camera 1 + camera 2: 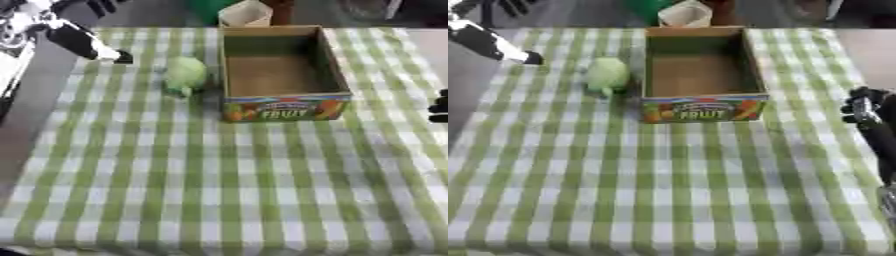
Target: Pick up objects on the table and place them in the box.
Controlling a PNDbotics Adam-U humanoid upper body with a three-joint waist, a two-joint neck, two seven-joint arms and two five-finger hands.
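Green round thing [185,74] sits on the worktop [219,190] just left of the box [282,95], nearly touching its wall; box looks empty. Left hand [83,42] hovers up-left of box, holding nothing, finger pose unclear. Right hand [864,110] right of box, curled, empty. Risk: reach nudges box or rolls thing away.

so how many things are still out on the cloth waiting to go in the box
1: a pale green round object lies on the checked cloth beside the open cardboard box's left wall. The box looks empty, though its near wall hides a strip of the floor.
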